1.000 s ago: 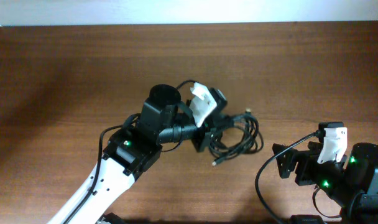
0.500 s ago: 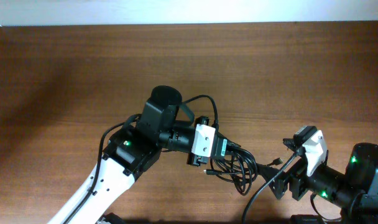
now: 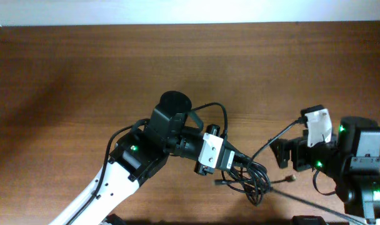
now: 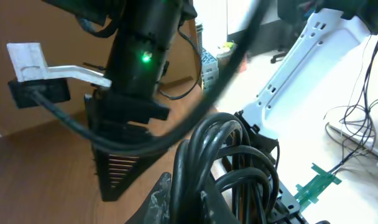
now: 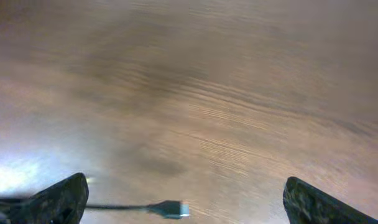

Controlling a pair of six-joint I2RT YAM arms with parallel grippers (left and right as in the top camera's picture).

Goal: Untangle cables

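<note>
I take the bundle of cables [image 3: 251, 179] as my mark. It shows as a tangle of black loops over the bench [image 3: 84, 81]. From above I cannot tell whether the loops rest on the wood or hang just over it.

My left hand [image 3: 231, 162] comes in at the bundle's left edge and is clamped on it. In the left wrist view the black loops bunch up right at the fingers and fill the lower middle of the picture. Beyond the bundle in that same view stands the dark body of my right arm [image 4: 139, 59], with a green light glowing on it.

One thin cord leaves the bundle's right side and ends in a small plug [image 3: 292, 179], just to the right of the bundle.

My right hand [image 3: 282, 154] is also to the right of the bundle, a little farther up the bench, near it but apart from it. Its fingers [image 5: 58, 199] stand wide apart and grip nothing. In the right wrist view the plug lies below the gap between them, nearer the fingertip at the picture's left edge. The cord runs out from beside that fingertip, and I cannot tell whether it touches it.
</note>
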